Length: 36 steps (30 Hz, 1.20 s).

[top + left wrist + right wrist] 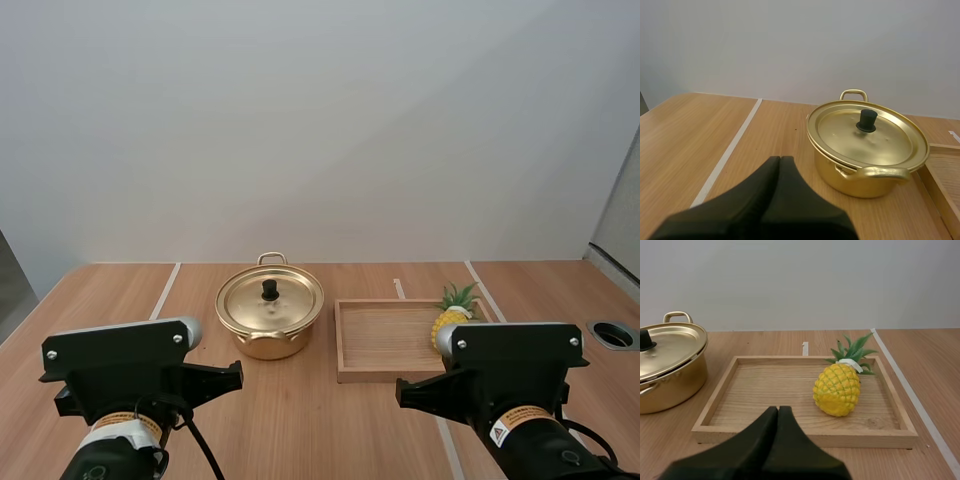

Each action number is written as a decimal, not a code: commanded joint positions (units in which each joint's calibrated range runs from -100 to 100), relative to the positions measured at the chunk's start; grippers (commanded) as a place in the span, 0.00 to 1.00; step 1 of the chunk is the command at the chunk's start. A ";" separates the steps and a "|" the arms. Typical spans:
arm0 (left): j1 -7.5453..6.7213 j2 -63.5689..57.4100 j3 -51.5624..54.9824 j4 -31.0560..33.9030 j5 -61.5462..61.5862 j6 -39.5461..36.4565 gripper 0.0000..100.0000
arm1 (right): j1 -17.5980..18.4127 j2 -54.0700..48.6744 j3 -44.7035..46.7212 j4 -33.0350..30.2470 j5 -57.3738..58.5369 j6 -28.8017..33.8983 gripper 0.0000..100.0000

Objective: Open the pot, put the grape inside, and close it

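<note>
- On the light wooden worktop (320,425), a round golden metal pot (268,345) is seen left of centre, closed by its golden lid (290,305), which is topped with a black knob (270,290).
- Just beside the pot, on its right, a shallow rectangular wooden tray (385,375) is set.
- A small yellow pineapple with green leaves (450,322) is laid inside the tray, towards its right end.
- The left gripper (780,159) is held closed on nothing, its black fingers pressed into one wedge, near the pot but apart from it.
- The right gripper (778,409) is likewise closed and empty, held before the tray's near wall.
</note>
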 commanded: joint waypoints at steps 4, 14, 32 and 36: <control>0.19 -0.28 0.12 0.35 -0.23 -0.17 0.00 | -0.22 -0.39 0.16 -0.79 0.24 0.51 0.00; 0.37 -0.28 0.12 0.64 -1.19 0.86 0.00 | -0.22 -0.39 0.16 -4.13 0.24 0.15 0.00; 1.10 -0.28 0.12 0.64 -1.19 0.86 0.00 | -0.22 -0.39 0.16 -4.13 0.24 0.15 0.00; 1.10 -0.28 0.12 0.64 -1.19 0.86 0.00 | -0.22 -0.39 0.16 -4.13 0.24 0.15 0.00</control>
